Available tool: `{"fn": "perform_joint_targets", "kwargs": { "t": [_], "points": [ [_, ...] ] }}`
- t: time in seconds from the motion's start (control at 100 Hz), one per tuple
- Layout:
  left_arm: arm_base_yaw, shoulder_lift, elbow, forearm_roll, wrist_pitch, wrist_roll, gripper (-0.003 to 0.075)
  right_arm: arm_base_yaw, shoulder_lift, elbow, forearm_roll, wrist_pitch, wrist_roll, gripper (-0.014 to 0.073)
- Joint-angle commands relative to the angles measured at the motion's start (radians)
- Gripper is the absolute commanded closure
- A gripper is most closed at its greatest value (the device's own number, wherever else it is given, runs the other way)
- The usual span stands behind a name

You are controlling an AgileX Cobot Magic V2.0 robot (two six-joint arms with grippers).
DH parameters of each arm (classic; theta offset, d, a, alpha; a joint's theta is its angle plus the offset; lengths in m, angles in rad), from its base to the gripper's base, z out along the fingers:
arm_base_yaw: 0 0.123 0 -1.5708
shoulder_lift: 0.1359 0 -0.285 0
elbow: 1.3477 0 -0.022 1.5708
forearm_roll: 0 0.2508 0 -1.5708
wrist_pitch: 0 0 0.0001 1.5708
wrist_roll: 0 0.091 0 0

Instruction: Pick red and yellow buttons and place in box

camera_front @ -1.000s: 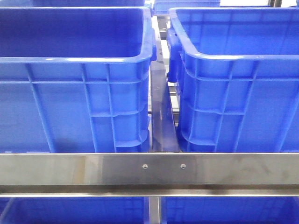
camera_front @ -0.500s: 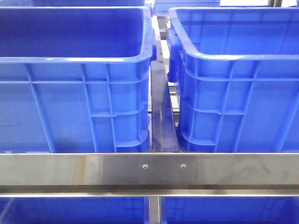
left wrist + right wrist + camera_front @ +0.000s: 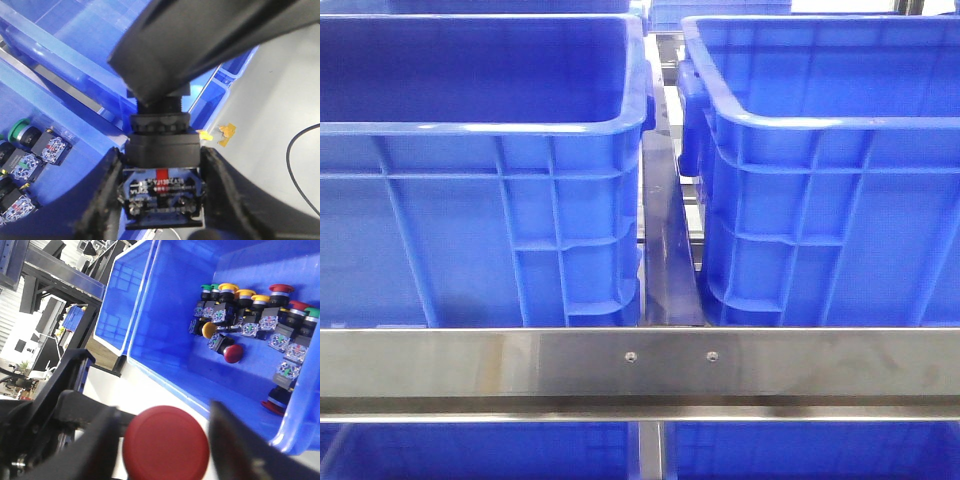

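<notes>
In the right wrist view, my right gripper (image 3: 167, 445) is shut on a red button (image 3: 166, 442), whose round cap faces the camera between the two dark fingers. It hangs just outside the rim of a blue box (image 3: 165, 315) that holds several red, yellow and green buttons (image 3: 250, 315). In the left wrist view, my left gripper (image 3: 161, 192) is shut on a button's black body and contact block (image 3: 161, 190). A dark blurred shape hides its cap colour. The front view shows two blue boxes (image 3: 470, 200) (image 3: 820, 200) and neither gripper.
A steel rail (image 3: 640, 365) crosses in front of both crates, with a narrow gap (image 3: 668, 240) between them. In the left wrist view, a crate holds more buttons (image 3: 30, 150). Grey floor carries yellow tape (image 3: 225, 134) and a black cable (image 3: 300, 165).
</notes>
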State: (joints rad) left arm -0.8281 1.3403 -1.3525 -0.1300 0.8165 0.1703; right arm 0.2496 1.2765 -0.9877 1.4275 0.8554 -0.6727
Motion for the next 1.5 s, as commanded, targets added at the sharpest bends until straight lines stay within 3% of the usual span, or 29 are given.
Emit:
{"fn": "perform_joint_targets", "kwargs": {
  "t": [0.0, 0.11, 0.33, 0.42, 0.73, 0.91, 1.32, 1.49],
  "points": [
    [-0.005, -0.034, -0.029, -0.014, -0.061, 0.000, 0.0737, 0.002, -0.020, -0.035, 0.066, 0.031, -0.018, 0.0344],
    [-0.005, -0.034, -0.029, -0.014, -0.061, 0.000, 0.0674, 0.002, -0.020, -0.035, 0.066, 0.039, -0.018, 0.0440],
    [-0.005, -0.034, -0.029, -0.014, -0.061, 0.000, 0.0274, 0.002, -0.020, -0.035, 0.065, 0.039, -0.018, 0.0443],
    [-0.005, -0.034, -0.029, -0.010, -0.061, 0.000, 0.0201, 0.002, -0.020, -0.035, 0.064, 0.037, -0.031, 0.0443],
    [0.000, -0.049, -0.029, -0.007, -0.041, -0.008, 0.0205, 0.002, -0.020, -0.035, 0.064, -0.046, -0.075, 0.0443],
    [0.065, -0.089, -0.026, -0.007, -0.041, -0.008, 0.0205, 0.001, -0.020, -0.035, 0.057, -0.112, -0.097, 0.0443],
    [0.452, -0.282, 0.157, -0.008, -0.097, -0.067, 0.0205, 0.001, -0.020, -0.035, 0.053, -0.185, -0.127, 0.0443],
    [0.546, -0.416, 0.266, -0.014, -0.133, -0.071, 0.0206, 0.001, -0.020, -0.035, 0.052, -0.205, -0.131, 0.0443]
  ]
}}
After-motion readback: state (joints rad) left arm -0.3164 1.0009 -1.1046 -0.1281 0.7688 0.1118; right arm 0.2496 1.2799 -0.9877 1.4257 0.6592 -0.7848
